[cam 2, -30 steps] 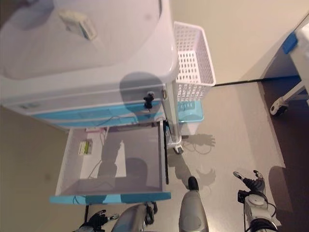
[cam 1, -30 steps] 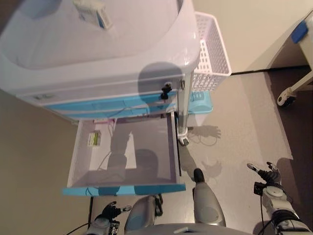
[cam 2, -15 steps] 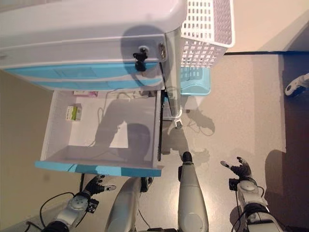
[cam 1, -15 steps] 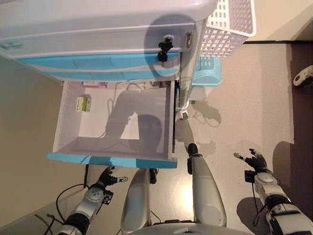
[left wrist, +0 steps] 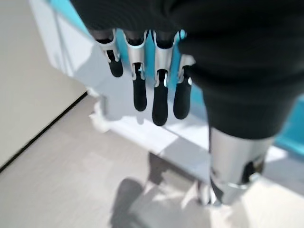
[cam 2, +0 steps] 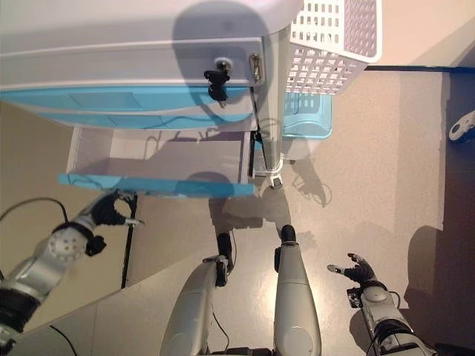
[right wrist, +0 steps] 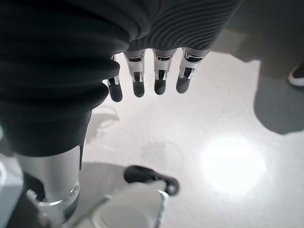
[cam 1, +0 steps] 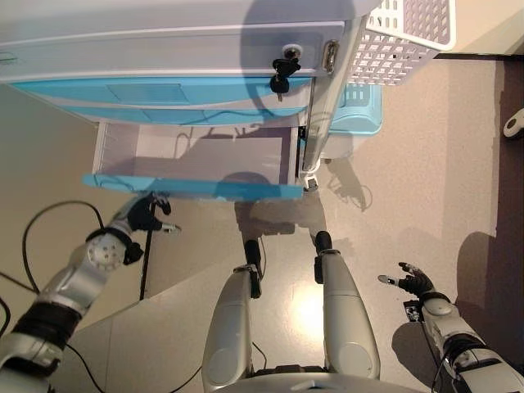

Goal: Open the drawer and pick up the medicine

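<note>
The white cart's bottom drawer (cam 1: 196, 155) stands pulled out, its blue front (cam 1: 192, 187) toward me. From this angle only part of its pale inside shows, and no medicine box shows in it. My left hand (cam 1: 147, 214) is just in front of the left end of the blue front, touching it and pushing the drawer in. In the left wrist view its fingers (left wrist: 159, 102) are straight and hold nothing. My right hand (cam 1: 413, 282) hangs low at the right over the floor, fingers (right wrist: 159, 80) relaxed and empty.
Closed blue drawers (cam 1: 155, 94) sit above the open one, with a black key (cam 1: 284, 74) in the lock. A white mesh basket (cam 1: 405, 37) hangs on the cart's right side above a light-blue bin (cam 1: 360, 110). A caster (cam 1: 514, 124) shows at far right.
The camera has tilted, so the cart sits higher in view. My left hand has risen from low by the floor to the left end of the drawer front. The right hand has come down a little and shifted.
</note>
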